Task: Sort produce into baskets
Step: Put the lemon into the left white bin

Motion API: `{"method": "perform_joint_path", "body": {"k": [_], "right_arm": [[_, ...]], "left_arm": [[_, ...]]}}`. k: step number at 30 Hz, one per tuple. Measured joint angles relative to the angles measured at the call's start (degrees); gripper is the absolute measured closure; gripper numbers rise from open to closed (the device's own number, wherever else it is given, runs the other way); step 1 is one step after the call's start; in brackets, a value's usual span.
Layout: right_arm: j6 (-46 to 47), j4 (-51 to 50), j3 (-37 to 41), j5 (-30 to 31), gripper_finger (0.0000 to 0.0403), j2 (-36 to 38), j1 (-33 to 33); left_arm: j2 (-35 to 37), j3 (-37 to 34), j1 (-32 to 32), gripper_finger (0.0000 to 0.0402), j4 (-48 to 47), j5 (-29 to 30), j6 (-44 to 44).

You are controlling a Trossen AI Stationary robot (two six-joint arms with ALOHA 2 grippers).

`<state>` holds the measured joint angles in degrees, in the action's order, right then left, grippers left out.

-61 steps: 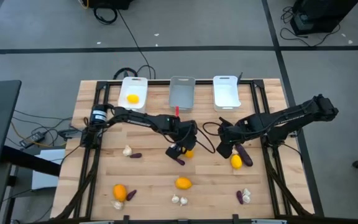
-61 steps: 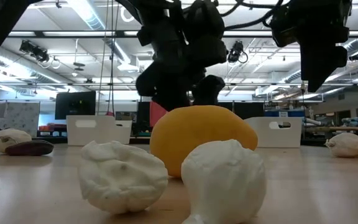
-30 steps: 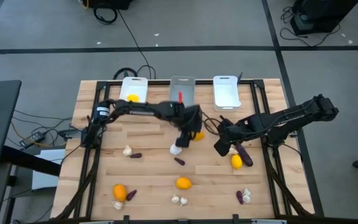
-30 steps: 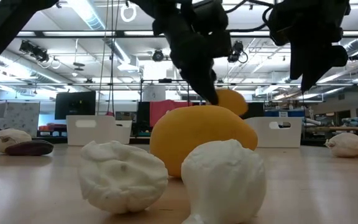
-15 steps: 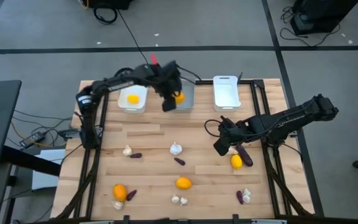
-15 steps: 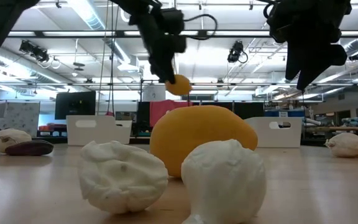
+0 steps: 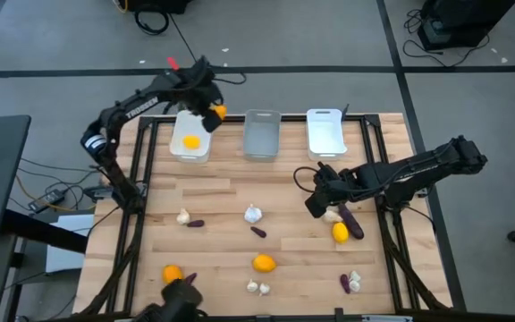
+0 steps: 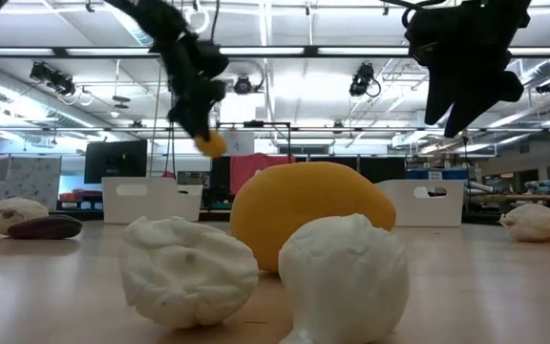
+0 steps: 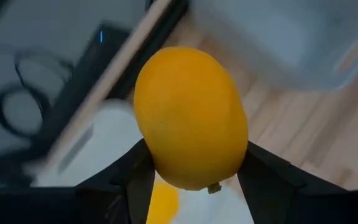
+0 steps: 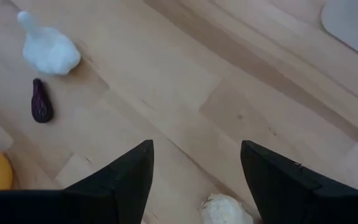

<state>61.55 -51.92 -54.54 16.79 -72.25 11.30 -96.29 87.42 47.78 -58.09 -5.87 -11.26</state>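
My left gripper [image 7: 209,111] is shut on a round orange-yellow fruit [image 7: 218,112], high above the far right corner of the left white bin [image 7: 191,150]. That bin holds one more orange fruit [image 7: 190,141]. The grey bin [image 7: 262,134] and the right white bin [image 7: 325,132] stand beside it at the far edge. My right gripper [image 7: 316,207] is open and well above the table right of centre. A garlic bulb [image 10: 225,210] lies just ahead of its fingers [image 10: 129,174], which do not touch it. My left gripper pinches the orange fruit between its two fingers, one on each side of the fruit's lower half [image 9: 148,158]. In the low view the fingers [image 8: 191,96] slant down and the fruit [image 8: 210,144] sits at their free ends, lifted clear of everything.
Loose produce lies over the table: a garlic bulb [image 7: 253,213] and a purple piece [image 7: 257,232] at centre, an orange fruit [image 7: 263,263], an orange fruit [image 7: 340,233] with a purple piece [image 7: 351,224] by the right gripper, and more along the near edge. A dark shape [image 7: 181,300] shows at the near edge.
My left gripper has lifted the orange fruit from the table's middle, carried it to the far edge over the grey bin, then left to above the left white bin, still shut on it. The garlic and purple piece at centre stay where they were. My right gripper has barely moved.
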Motion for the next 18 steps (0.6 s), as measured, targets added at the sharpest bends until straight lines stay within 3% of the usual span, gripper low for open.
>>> {"method": "perform_joint_path", "body": {"k": [9,18], "right_arm": [[-0.3,0.1,0.0,0.1,0.0152,0.0,-1.8],[-3.3,2.2,0.0,-2.0,0.0153,0.0,-3.7]], "left_arm": [[3.1,-18.6,5.8,0.0193,7.9,3.2,9.0],[3.1,-23.7,7.1,0.0192,12.5,7.3,11.8]]}}
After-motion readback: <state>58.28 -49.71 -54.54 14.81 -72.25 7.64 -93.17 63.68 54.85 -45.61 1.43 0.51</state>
